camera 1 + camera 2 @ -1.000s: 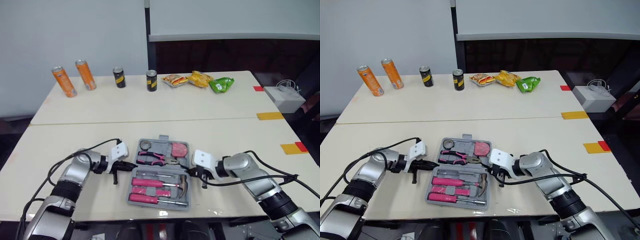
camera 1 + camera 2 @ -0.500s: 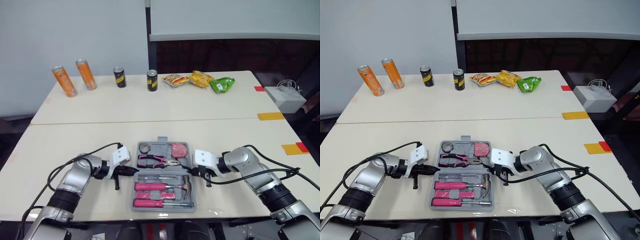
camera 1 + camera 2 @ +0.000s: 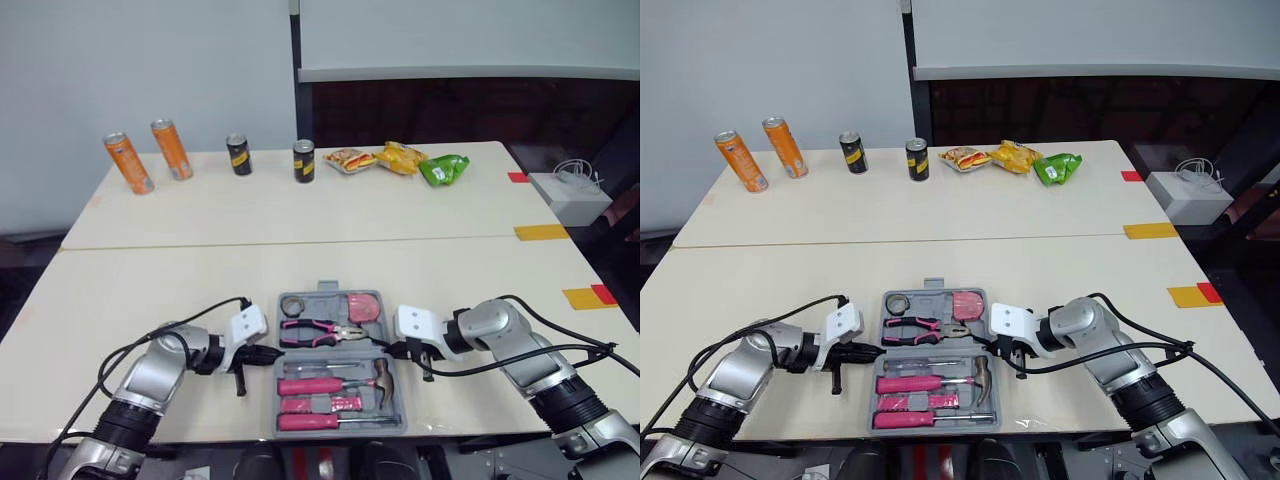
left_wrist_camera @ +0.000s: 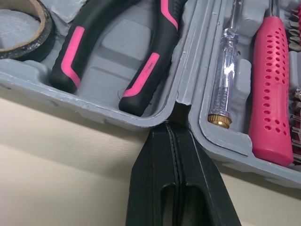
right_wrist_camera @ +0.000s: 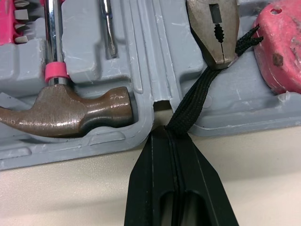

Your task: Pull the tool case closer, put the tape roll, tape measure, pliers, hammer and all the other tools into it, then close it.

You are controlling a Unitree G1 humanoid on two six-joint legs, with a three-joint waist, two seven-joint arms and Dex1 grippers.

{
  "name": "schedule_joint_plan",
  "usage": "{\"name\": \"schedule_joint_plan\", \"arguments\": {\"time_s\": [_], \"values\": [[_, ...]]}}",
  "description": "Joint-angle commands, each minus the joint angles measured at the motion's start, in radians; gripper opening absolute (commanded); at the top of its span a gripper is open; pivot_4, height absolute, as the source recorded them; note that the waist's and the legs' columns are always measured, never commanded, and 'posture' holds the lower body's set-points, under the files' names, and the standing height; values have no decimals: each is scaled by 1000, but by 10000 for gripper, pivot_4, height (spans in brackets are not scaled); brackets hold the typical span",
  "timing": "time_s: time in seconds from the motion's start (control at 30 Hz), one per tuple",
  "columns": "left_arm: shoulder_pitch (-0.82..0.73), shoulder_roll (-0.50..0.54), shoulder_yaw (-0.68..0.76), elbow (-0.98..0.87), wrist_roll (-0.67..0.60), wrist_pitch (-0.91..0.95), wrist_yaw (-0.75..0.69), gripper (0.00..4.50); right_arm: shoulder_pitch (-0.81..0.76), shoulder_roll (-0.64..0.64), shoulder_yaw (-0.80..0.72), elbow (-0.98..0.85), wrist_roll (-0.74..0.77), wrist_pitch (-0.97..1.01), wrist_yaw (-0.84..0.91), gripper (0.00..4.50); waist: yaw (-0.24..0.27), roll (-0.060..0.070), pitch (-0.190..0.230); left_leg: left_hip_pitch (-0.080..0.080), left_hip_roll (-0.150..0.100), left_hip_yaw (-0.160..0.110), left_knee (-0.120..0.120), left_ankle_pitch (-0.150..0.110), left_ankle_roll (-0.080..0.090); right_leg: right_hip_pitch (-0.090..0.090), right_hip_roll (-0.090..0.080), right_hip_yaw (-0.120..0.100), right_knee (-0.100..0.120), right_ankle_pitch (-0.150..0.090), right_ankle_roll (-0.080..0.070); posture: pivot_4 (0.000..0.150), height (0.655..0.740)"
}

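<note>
Two orange cans [image 3: 128, 163], two black cans [image 3: 238, 155], three snack packets [image 3: 400, 158], one tool case [image 3: 325, 291], one white box [image 3: 568, 197].

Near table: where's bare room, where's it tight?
Free: near table strip between tool case and the seam to the far table, plus both ends outside the grippers; far table's front half. Tight: either side of the case, where left gripper and right gripper sit against it; cans and snack packs line the far edge.

Matt plastic tool case [image 5: 141, 56], hammer [image 5: 70, 113] — worn metal
</note>
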State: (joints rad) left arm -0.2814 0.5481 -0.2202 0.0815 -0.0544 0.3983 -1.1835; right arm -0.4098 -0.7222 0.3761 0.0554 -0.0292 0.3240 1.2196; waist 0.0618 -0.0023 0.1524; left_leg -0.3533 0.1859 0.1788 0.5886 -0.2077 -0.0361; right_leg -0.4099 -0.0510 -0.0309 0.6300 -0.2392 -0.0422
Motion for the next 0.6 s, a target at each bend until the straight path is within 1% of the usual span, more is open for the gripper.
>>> {"name": "schedule_joint_plan", "arguments": {"time_s": [0.03, 0.6], "values": [[7, -15, -46, -47, -29, 0, -12, 0, 11, 9, 6, -52, 19, -3, 16, 164, 0, 0, 0, 0, 0, 0, 0, 0, 0, 0, 0, 0, 0, 0, 0, 1500, 7400], [9, -12, -37, -38, -20, -12, 6, 0, 16, 7, -15, -42, 19, -4, 1, 164, 1, 0, 0, 0, 0, 0, 0, 0, 0, 0, 0, 0, 0, 0, 0, 1500, 7400]]}}
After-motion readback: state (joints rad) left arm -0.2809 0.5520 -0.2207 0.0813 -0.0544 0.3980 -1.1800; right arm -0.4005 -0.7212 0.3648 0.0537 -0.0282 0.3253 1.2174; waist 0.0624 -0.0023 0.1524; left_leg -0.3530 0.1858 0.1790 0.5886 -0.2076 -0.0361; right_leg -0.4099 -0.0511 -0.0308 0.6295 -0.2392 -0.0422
